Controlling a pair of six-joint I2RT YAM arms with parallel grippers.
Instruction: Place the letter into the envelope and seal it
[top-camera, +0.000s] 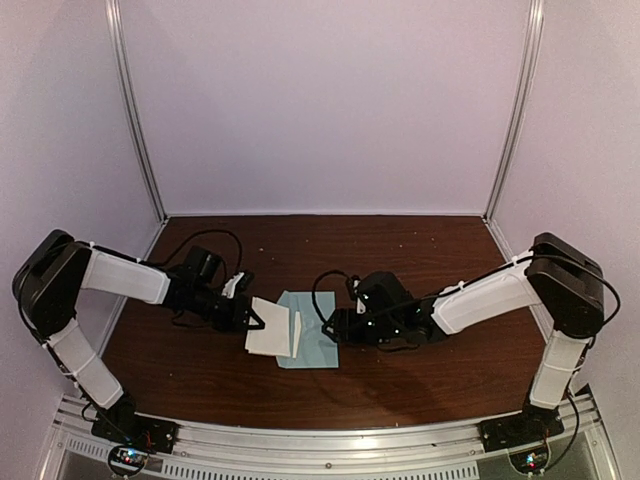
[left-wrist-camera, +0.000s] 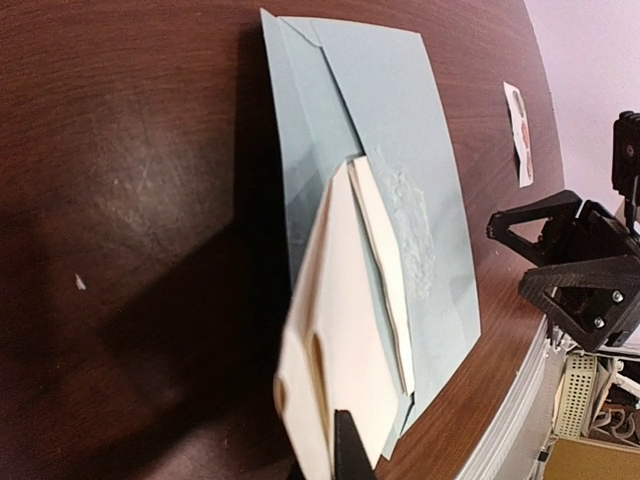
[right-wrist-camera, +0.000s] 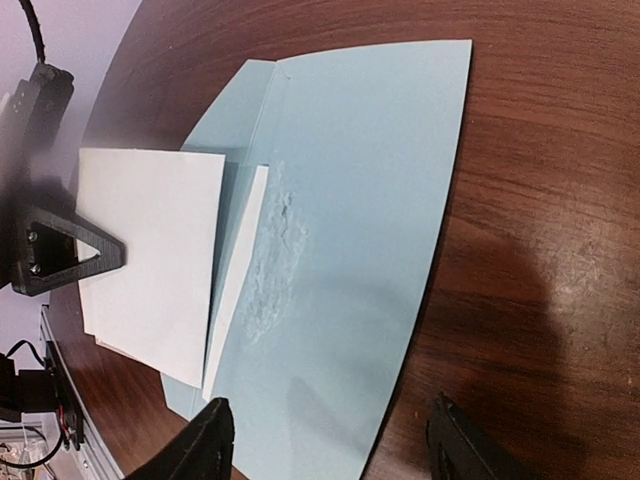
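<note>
The light blue envelope lies flat on the brown table at the middle, and shows in the left wrist view and the right wrist view. The cream letter is folded and lies over the envelope's left part; one edge stands up on the envelope. My left gripper is shut on the letter's left edge; one dark finger shows against the paper. My right gripper is open over the envelope's right edge, its fingertips astride it, holding nothing.
A small white sticker strip lies on the table beyond the envelope. The right gripper's black fingers stand close to the envelope's right edge. The table's front edge with a metal rail runs just below.
</note>
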